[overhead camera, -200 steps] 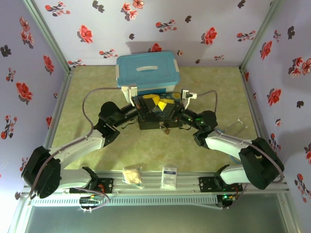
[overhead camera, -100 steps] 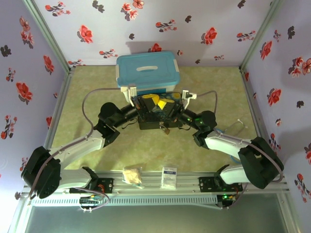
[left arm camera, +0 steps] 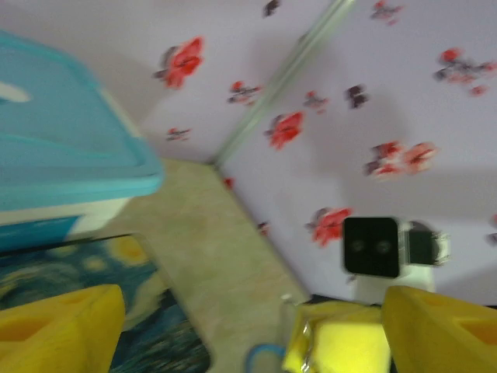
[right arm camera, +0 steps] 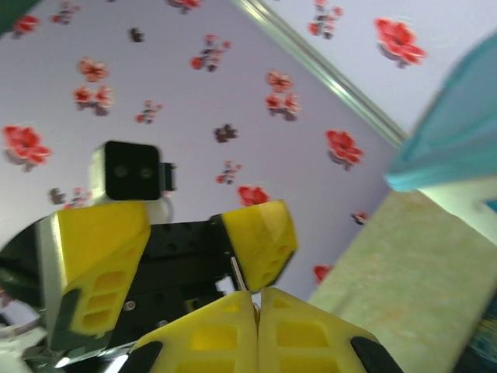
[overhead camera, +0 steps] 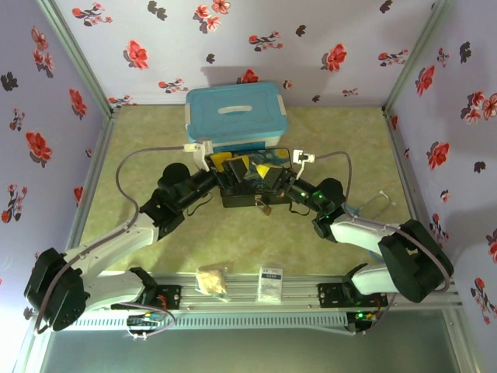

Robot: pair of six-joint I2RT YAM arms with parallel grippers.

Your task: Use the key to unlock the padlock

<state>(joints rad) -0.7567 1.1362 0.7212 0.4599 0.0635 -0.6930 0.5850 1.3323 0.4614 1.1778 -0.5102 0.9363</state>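
The small brass padlock (overhead camera: pixel 265 207) hangs on the front of the dark Starry-Night tin (overhead camera: pixel 242 194), near mid-table. Above the tin the two grippers face each other. My right gripper (overhead camera: pixel 269 171) is shut, and in the right wrist view (right arm camera: pixel 257 299) the thin grey key (right arm camera: pixel 238 273) sticks up from between its yellow pads. My left gripper (overhead camera: pixel 230 165) stands open just left of it, its yellow fingers (right arm camera: pixel 260 233) spread apart holding nothing. The left wrist view is blurred; there the right gripper's yellow fingers (left arm camera: pixel 345 346) sit between my left gripper's (left arm camera: pixel 252 315) wide-open jaws.
A blue lidded plastic box (overhead camera: pixel 236 115) stands right behind the tin. A blue cable loop (left arm camera: pixel 262 359) lies on the mat by the tin. A crumpled wrapper (overhead camera: pixel 211 280) and a white card (overhead camera: pixel 270 283) rest on the front rail. Flowered walls (overhead camera: pixel 256 35) enclose the table.
The left gripper has opened wide and let go of the key, its arm shifting left. The right gripper has closed fully on the key.
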